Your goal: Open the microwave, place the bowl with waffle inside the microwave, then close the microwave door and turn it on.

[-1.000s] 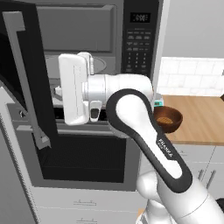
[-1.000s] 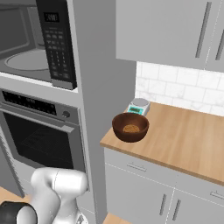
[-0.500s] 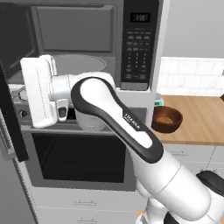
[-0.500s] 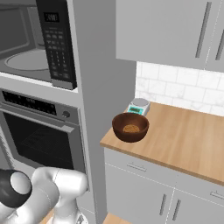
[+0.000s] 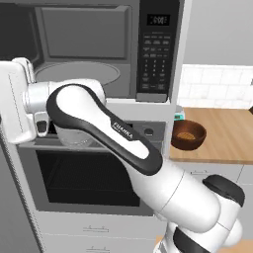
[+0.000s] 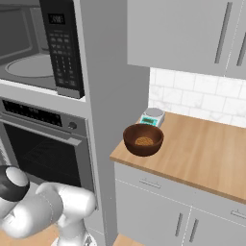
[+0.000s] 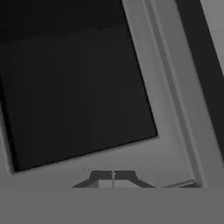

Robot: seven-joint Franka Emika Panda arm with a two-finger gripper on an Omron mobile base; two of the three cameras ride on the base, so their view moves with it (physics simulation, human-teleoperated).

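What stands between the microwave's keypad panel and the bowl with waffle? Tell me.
In the right base view, a tall grey cabinet side panel separates the keypad panel from the bowl with waffle; beyond it is bare wooden counter.

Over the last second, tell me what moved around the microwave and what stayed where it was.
The arm swept to its left, pushing the microwave door wider open; in the left base view the door has swung out of the frame and the microwave cavity stands fully exposed. The hand is shut, its fingertips together against the door's inner side. The bowl with waffle stayed on the counter, beside the scale.
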